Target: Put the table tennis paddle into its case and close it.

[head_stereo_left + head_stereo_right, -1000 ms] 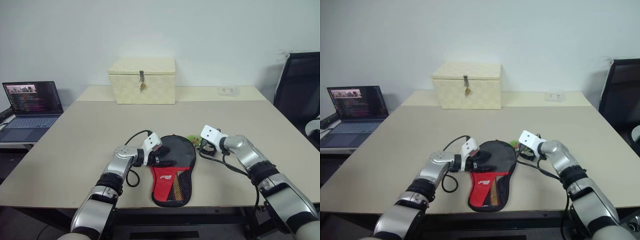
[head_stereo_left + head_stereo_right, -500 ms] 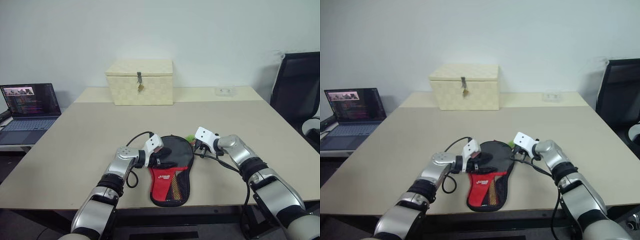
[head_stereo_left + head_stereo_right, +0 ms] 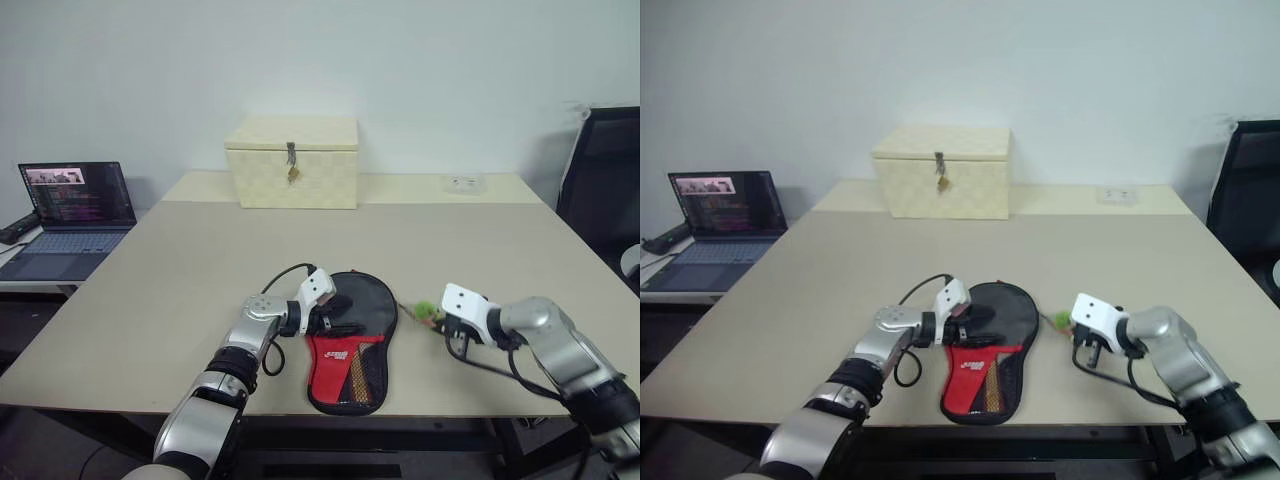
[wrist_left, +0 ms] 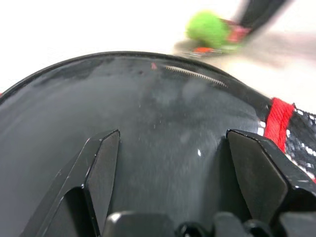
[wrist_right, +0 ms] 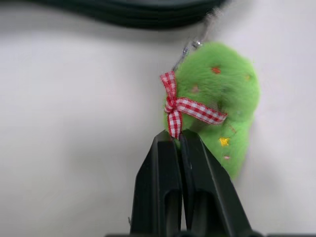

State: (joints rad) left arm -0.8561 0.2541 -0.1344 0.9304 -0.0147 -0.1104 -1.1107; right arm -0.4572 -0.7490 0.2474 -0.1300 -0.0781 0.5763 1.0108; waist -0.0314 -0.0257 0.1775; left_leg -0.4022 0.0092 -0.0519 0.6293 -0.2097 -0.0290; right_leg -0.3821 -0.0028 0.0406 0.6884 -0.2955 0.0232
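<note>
1. Black-and-red case (image 3: 350, 340) lay on the beige table (image 3: 180, 270) near its front edge; the left gripper (image 3: 335, 316) rested on it.
2. Left wrist view: fingers (image 4: 101, 170) stood apart over the case's black fabric.
3. Right wrist view: right gripper (image 5: 180, 143) was clamped together on the green fuzzy charm (image 5: 222, 108), at its checked ribbon.

Cream woven box (image 3: 291, 161) with latch at far centre of table (image 3: 150, 290). Open laptop (image 3: 70, 205) far left, on a lower surface. White outlet block (image 3: 462, 183) far right. Black chair (image 3: 602, 180) at right edge. Small green fuzzy charm (image 5: 217, 103) with red-checked bow right of centre.
</note>
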